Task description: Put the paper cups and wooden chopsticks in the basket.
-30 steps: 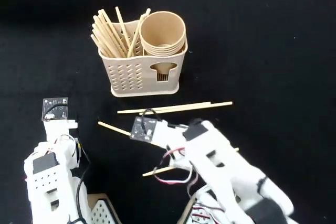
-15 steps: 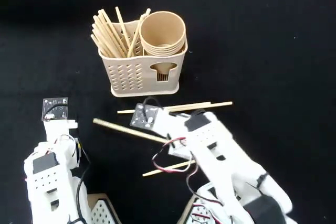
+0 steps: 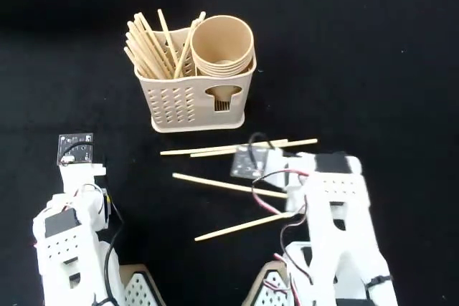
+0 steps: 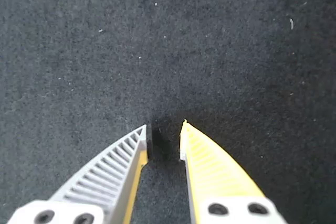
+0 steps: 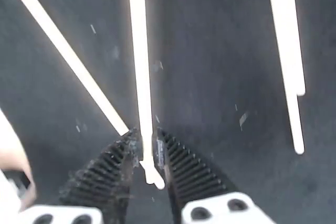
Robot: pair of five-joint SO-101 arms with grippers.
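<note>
Currently, three loose chopsticks [image 3: 240,226] are lying near the basket [image 3: 190,105], one cup stack [image 3: 222,44] sitting inside; your right gripper [image 5: 147,139] is pinching one chopstick [image 5: 138,51], left gripper [image 4: 164,134] narrowly parted, empty.

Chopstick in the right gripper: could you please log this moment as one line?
right gripper: shut on chopstick | loose chopsticks: three on table | basket: cups inside
</note>
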